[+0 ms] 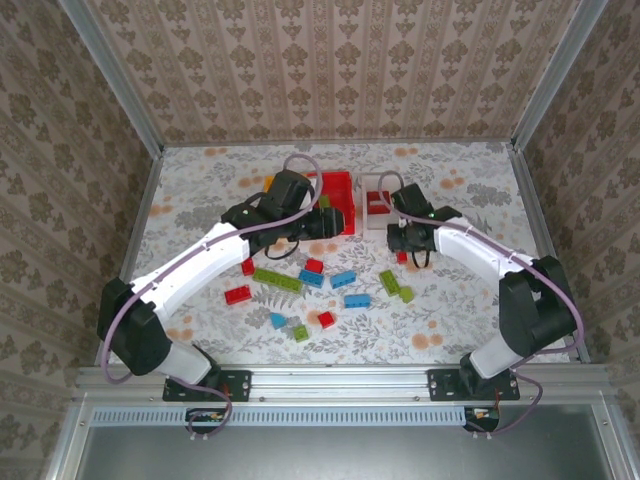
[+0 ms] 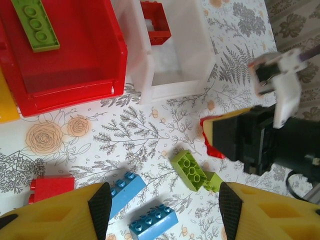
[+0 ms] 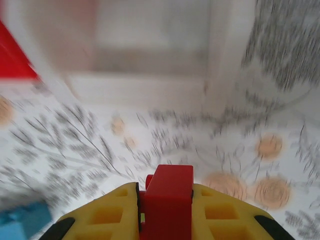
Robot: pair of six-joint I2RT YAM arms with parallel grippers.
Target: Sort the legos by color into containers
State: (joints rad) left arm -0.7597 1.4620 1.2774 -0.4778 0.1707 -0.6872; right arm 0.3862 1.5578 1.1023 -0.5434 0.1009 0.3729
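Right wrist: right gripper [image 3: 166, 212] is clamping small red plastic brick [image 3: 169, 182].
White plastic bin [image 3: 145, 87]: lying just ahead (right arm nearer).

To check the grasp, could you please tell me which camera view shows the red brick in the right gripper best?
The right wrist view: the red brick sits clamped in the right gripper, close and sharp. The left wrist view shows one red edge; the top view, a speck.

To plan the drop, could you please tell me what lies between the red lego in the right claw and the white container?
The right wrist view shows bare tabletop between the red lego and the white container.
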